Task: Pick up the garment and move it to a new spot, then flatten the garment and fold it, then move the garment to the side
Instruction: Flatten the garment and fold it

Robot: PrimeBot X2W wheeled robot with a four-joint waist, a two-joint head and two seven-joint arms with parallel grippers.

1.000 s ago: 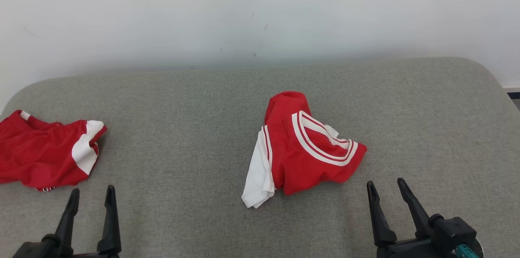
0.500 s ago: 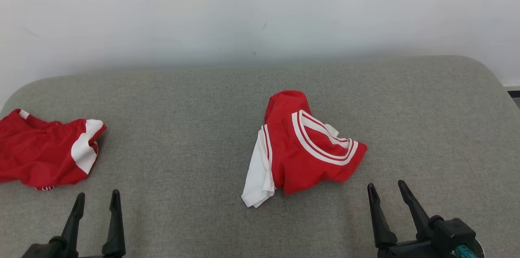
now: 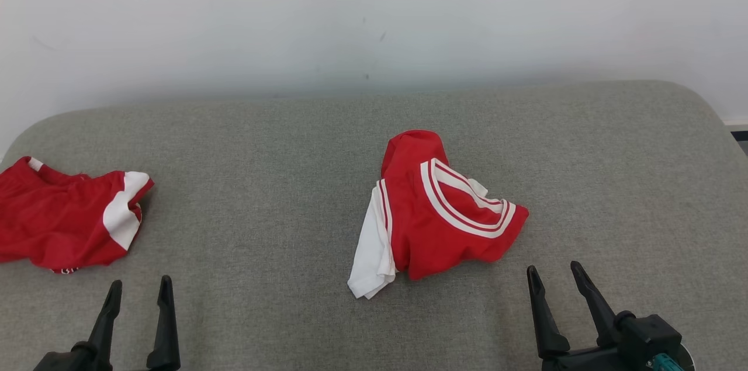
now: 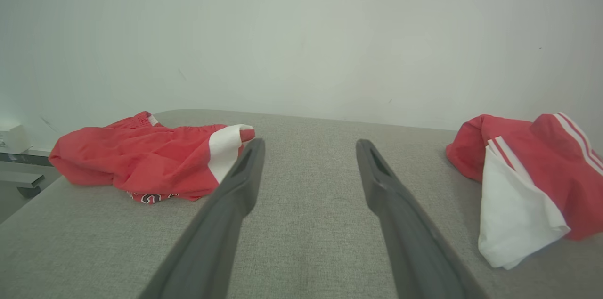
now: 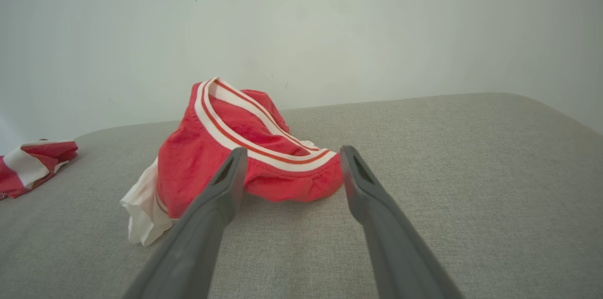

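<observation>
**Both end effectors released, shirt not yet picked**

Red shirt [image 3: 435,213] sits bunched in a heap near the middle of the gray fabric-covered desk [image 3: 263,184], a bit toward the robot's right. Striped white collar [image 3: 461,201] faces up, white sleeve [image 3: 368,254] spills out at the near left. Nothing touches it.

Right end effector [image 3: 553,269] is released, jaws spread wide and empty, low over the desk just near of the shirt's right corner. In the right wrist view the fingers frame the collar hem, so this arm looks lined up for the pick, probably because it is the closer one. Left end effector [image 3: 140,282] is also released and empty, parked at the near left edge and pointing at bare fabric between the two garments.

Red shorts [image 3: 58,219] with a white panel lie crumpled at the far left, well apart from the shirt; hard to say if they are part of the job. Likely step: first grasp, task barely begun.

The path to the shirt looks open. Plain white wall [image 3: 350,20] stands behind the desk. Risk: pinching several bunched layers at once, so the heap lifts as a lump.
</observation>
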